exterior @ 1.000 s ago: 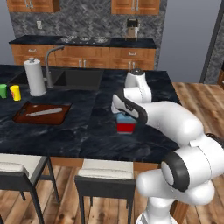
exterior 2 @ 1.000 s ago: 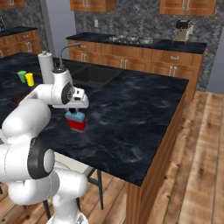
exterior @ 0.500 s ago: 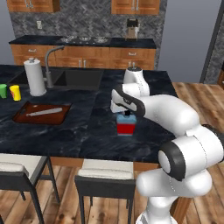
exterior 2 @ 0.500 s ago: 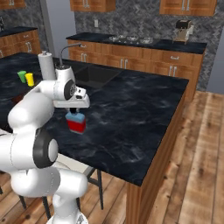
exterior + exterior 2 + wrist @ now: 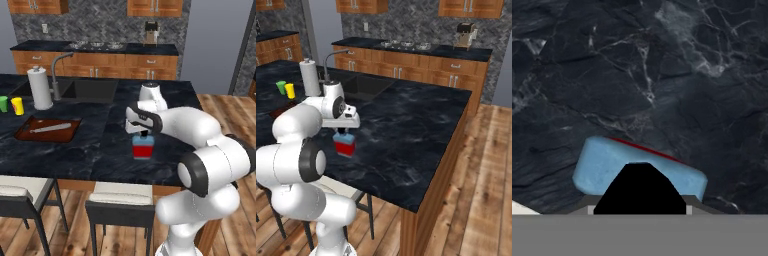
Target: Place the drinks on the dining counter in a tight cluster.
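Observation:
A squat square blue-and-red drink bottle (image 5: 143, 148) with a black cap hangs just over the dining counter (image 5: 100, 155), near its front edge. My gripper (image 5: 143, 134) comes down from above and is shut on the cap. From the right base view the same bottle (image 5: 345, 146) sits under the gripper (image 5: 344, 131), above the black marble top (image 5: 416, 135). The hand view looks straight down on the bottle's blue shoulder (image 5: 602, 165) and black cap (image 5: 640, 187). Whether its base touches the counter I cannot tell.
At the left of the island lie a wooden board with a knife (image 5: 47, 130), a paper towel roll (image 5: 39, 87), green and yellow cups (image 5: 11, 105) and a sink with faucet (image 5: 85, 90). Two stools (image 5: 120, 210) stand below the front edge. The marble to the right of the bottle is bare.
The bottle has sunk slightly toward the counter in the gripper. The arm's elbow has shifted slightly; the base and the rest of the scene have stayed put.

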{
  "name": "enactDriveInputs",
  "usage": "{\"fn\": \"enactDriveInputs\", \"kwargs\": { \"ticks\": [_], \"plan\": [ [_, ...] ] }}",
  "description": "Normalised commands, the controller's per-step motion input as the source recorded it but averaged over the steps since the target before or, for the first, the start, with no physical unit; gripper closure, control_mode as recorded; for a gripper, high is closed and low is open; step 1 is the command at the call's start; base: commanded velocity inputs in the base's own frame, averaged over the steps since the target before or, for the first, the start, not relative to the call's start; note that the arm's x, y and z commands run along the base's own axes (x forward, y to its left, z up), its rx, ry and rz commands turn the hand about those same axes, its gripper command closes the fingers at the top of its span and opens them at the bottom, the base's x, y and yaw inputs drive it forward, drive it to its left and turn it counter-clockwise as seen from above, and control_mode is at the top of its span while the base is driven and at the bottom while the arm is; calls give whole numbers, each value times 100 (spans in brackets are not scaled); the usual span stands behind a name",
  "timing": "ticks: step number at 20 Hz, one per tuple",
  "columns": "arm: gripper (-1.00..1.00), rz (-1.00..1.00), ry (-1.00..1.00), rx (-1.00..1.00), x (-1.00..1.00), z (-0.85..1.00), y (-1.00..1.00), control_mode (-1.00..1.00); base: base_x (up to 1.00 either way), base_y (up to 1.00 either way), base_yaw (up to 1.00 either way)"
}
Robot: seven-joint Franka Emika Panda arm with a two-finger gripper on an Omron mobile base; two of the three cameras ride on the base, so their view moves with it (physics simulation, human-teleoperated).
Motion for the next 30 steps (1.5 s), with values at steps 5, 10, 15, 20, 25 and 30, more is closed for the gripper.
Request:
{"fn": "enactDriveInputs", "kwargs": {
  "ticks": [5, 10, 15, 20, 25, 30],
  "plan": [
    [100, 0, 0, 0, 7, -48, 3, -100, 0, 0, 0],
    [100, 0, 0, 0, 1, -21, 1, -100, 0, 0, 0],
    [100, 0, 0, 0, 0, -1, 0, -100, 0, 0, 0],
    [-100, 0, 0, 0, 0, 0, 0, -100, 0, 0, 0],
    [-100, 0, 0, 0, 0, 0, 0, -100, 0, 0, 0],
    [-100, 0, 2, 0, 0, 0, 0, -100, 0, 0, 0]
  ]
}}
